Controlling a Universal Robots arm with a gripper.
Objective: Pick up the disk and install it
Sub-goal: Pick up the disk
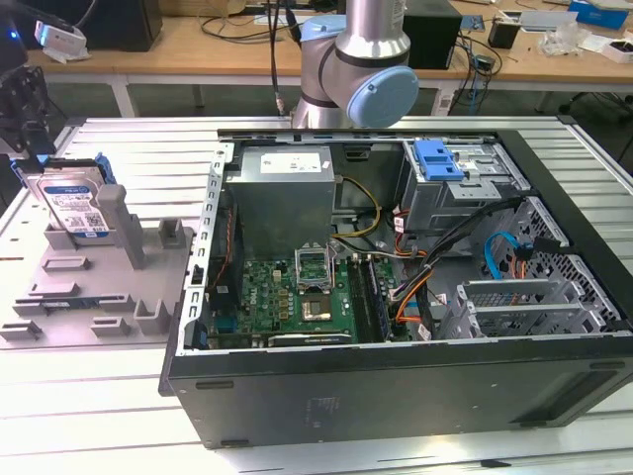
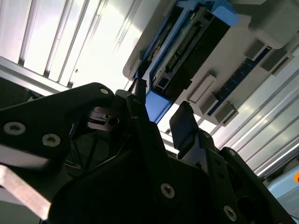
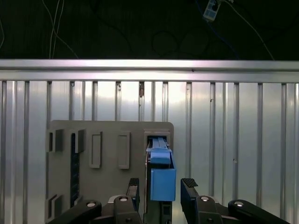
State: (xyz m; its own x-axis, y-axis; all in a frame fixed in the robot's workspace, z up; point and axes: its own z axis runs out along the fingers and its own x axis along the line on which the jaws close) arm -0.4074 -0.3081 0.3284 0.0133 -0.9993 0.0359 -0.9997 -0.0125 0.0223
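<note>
The disk (image 1: 74, 203), silver with a white-and-blue label and a blue frame, stands tilted on edge in the grey fixture (image 1: 109, 287) at the exterior view's left. My gripper (image 1: 32, 146) hangs just above its upper end. In the first wrist view the gripper (image 3: 162, 187) is open, its two black fingers (image 3: 189, 189) on either side of the disk's blue frame end (image 3: 163, 179) with small gaps. The second wrist view shows the same straddle: the gripper (image 2: 161, 109) stands around the blue edge, and the disk's dark connector side (image 2: 191, 42) lies beyond it.
An open computer case (image 1: 396, 247) lies on the ribbed metal table (image 1: 129, 148), to the exterior view's right of the fixture. Inside are a motherboard (image 1: 297, 292), cables and a drive cage with a blue bracket (image 1: 440, 163). The arm's base (image 1: 356, 69) stands behind the case.
</note>
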